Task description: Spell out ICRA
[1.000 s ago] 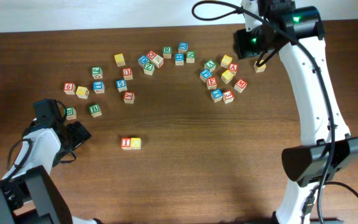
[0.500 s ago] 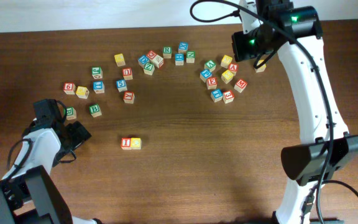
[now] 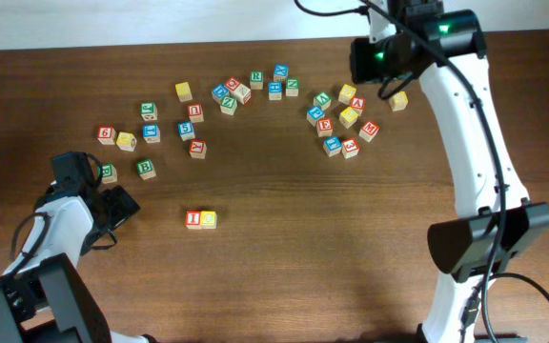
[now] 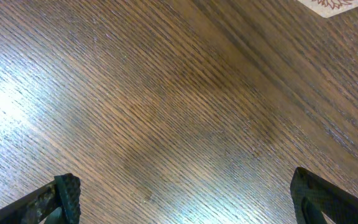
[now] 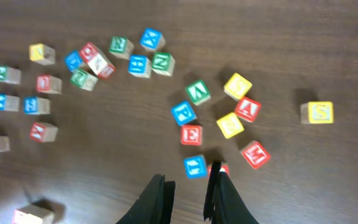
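Moving sideways above the cubes, right jaws (image 5: 188, 186) nearly together, empty; left jaws (image 4: 185, 196) stay apart.

Right wrist view: a red block (image 5: 217, 167) is half hidden behind the fingers (image 5: 219, 193), so its letter's unreadable. Blocks left of it blur out. Left fingers (image 4: 67, 191) are cropped at the bottom edge.

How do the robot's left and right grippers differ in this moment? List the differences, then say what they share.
The left gripper has its jaws wide apart, while the right gripper has them almost together. The left gripper looks down on bare wooden table, while the right gripper hangs above a scatter of letter cubes. Both grippers are empty.
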